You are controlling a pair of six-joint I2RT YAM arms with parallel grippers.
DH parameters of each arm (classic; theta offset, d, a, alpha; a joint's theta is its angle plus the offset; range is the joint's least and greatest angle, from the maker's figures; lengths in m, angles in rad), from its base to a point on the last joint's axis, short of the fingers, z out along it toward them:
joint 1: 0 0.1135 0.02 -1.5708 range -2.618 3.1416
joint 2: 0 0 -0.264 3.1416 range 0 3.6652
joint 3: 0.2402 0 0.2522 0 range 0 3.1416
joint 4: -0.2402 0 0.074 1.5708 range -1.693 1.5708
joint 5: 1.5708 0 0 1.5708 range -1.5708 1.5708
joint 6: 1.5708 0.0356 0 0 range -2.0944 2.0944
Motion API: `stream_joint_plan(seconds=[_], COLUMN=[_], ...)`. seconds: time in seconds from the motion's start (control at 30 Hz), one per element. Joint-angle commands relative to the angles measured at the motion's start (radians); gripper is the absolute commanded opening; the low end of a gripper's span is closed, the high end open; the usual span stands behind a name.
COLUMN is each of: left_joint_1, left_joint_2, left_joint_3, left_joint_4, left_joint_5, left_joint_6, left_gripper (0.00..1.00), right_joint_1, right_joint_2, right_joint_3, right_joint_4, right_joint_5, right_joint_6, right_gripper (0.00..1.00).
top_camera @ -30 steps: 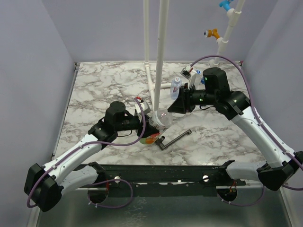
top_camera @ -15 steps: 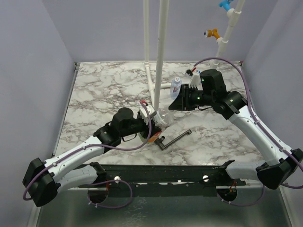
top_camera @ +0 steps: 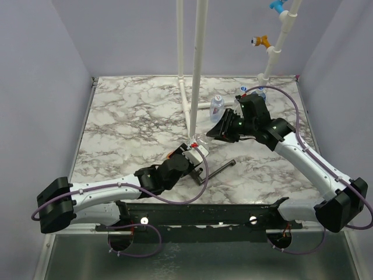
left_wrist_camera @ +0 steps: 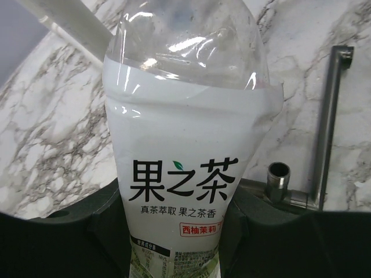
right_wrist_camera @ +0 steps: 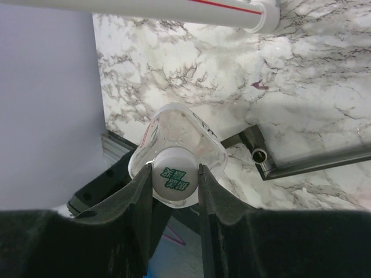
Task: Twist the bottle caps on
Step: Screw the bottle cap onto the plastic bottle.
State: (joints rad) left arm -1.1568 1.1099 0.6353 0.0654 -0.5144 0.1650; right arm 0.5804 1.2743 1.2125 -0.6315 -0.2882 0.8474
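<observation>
A lab's robot test cell: plain lilac walls (top_camera: 41, 87) box in a marble-patterned table (top_camera: 128, 111), white pipes (top_camera: 199, 58) stand at the far side, and a black mounting rail (top_camera: 233, 211) spans the near edge.

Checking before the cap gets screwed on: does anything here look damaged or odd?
The bottle in the left end effector looks crushed: its clear shoulder is creased, and end-on in the right wrist view it is nearly triangular behind the cap. No spill shows.
</observation>
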Motion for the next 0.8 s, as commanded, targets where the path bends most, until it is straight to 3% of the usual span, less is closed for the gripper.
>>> stream_joint_plan(seconds=[0.0, 0.1, 0.17, 0.3, 0.5, 0.77], left_joint_1=[-0.046, -0.046, -0.041, 0.019, 0.114, 0.344], left_joint_2=[0.007, 0.001, -0.008, -0.061, -0.094, -0.182], left_joint_3=[0.026, 0.003, -0.015, -0.012, 0.020, 0.032], left_joint_4=[0.307, 0.312, 0.310, 0.182, 0.008, -0.123], left_joint_5=[-0.159, -0.149, -0.126, 0.021, 0.277, 0.937], left_joint_6=[0.113, 0.142, 0.155, 0.073, 0.016, -0.083], left_gripper=[0.00, 0.00, 0.00, 0.00, 0.00, 0.00], right_joint_1=[0.039, 0.039, 0.039, 0.039, 0.039, 0.039], right_joint_2=[0.038, 0.040, 0.038, -0.006, -0.097, -0.145], right_joint_3=[-0.047, -0.026, 0.005, 0.083, 0.128, 0.095], right_joint_4=[0.030, 0.053, 0.050, 0.016, 0.037, 0.070], right_joint_5=[-0.033, -0.012, 0.018, 0.126, 0.203, -0.061], right_joint_6=[0.114, 0.128, 0.125, 0.074, -0.119, -0.453], right_gripper=[0.17, 0.25, 0.41, 0.97, 1.00, 1.00])
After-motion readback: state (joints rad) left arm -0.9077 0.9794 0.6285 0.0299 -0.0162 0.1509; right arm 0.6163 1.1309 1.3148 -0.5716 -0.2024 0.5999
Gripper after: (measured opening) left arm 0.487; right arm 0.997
